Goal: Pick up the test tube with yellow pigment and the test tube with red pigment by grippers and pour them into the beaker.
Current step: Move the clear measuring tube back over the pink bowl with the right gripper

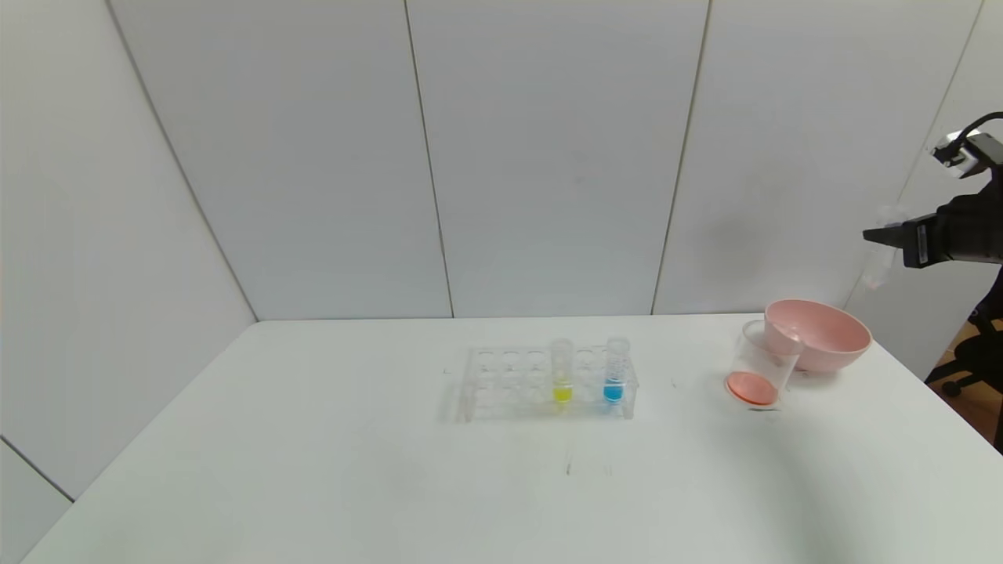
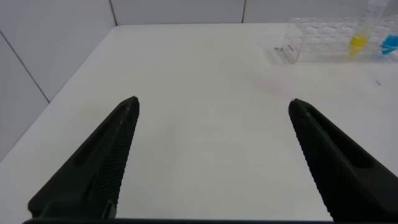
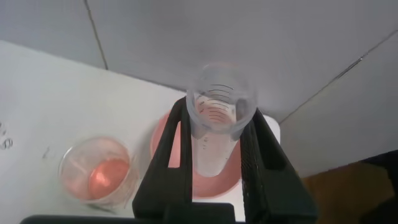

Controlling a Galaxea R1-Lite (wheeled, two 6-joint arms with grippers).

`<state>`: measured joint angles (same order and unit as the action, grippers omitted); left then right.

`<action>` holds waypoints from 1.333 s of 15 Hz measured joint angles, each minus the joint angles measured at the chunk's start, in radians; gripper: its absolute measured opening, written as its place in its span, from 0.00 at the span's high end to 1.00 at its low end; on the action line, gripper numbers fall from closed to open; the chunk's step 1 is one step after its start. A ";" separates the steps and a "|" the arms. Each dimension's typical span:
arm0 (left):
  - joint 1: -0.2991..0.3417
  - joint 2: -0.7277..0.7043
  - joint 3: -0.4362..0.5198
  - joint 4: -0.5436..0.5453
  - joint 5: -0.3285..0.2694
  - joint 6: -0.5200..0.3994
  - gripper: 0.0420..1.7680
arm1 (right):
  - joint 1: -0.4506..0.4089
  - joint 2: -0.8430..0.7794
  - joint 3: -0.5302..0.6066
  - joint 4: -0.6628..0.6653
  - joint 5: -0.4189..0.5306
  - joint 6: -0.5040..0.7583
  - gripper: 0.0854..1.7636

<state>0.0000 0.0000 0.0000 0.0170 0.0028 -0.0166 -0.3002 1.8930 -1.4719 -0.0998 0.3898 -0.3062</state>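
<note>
Right of the clear rack [image 1: 546, 384], near the tabletop's [image 1: 313, 470] right edge, the beaker [image 1: 758, 368] is seen standing with orange-red liquid at its bottom. It is touching or just in front of the pink bowl [image 1: 823, 333], which sits behind and to its right.

Well above and to the right of the rack, past the tabletop edge, the right pincer [image 1: 881, 235] is held in the air. It is clamped on a clear tube, the test tube with red pigment [image 3: 217, 118]; in the right wrist view the tube is gripped between both fingers [image 3: 171, 155], its open mouth facing the camera, and it looks emptied. Bowl and beaker [image 3: 99, 171] are seen below it in that view.

In the rack, the test tube with yellow pigment [image 1: 562, 372] is standing upright, right of the rack's middle. A like tube with blue liquid [image 1: 616, 370] is standing two slots further right, apart from it.

The left pincer [image 2: 211, 112] is spread wide, nothing held, over bare tabletop left of the rack; it is out of the head view. Rack [image 2: 323, 40] and yellow tube [image 2: 359, 38] are seen far off in the left wrist view.
</note>
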 joint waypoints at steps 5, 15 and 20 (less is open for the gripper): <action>0.000 0.000 0.000 0.000 0.000 0.000 0.03 | -0.026 0.029 0.249 -0.420 0.002 0.204 0.75; 0.000 0.000 0.000 0.000 0.000 0.000 0.03 | -0.039 0.234 0.337 -0.645 -0.005 0.260 0.75; 0.000 0.000 0.000 0.000 0.000 0.000 0.03 | -0.037 0.259 0.324 -0.648 -0.004 0.257 0.75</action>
<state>0.0000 0.0000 0.0000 0.0170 0.0028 -0.0166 -0.3370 2.1523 -1.1477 -0.7477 0.3860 -0.0491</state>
